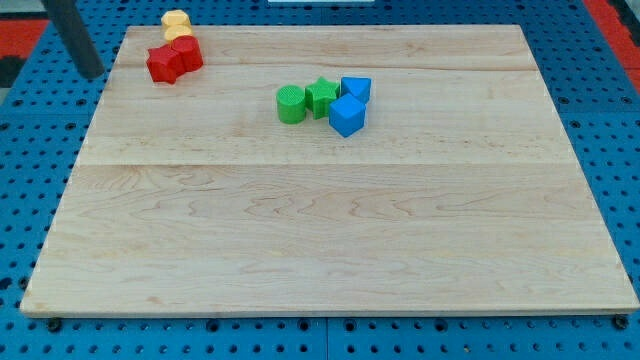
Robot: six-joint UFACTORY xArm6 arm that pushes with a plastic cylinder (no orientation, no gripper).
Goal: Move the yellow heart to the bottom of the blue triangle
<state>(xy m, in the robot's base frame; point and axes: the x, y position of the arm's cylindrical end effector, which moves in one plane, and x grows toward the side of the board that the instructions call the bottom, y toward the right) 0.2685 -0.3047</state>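
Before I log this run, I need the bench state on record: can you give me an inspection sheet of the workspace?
Surface: wooden board, lying flat on a blue perforated base.
Job's things: yellow heart at the board's top-left edge, apart from the blue triangle near the top centre.
Clutter: two red blocks touching just below the yellow heart; green cylinder and green star left of the blue triangle; blue cube against the triangle's lower side.
Grippers: none; my tip sits off the board's top-left corner, left of the red blocks.
Cables: nothing seen.
Surroundings: red strips at the view's top corners.
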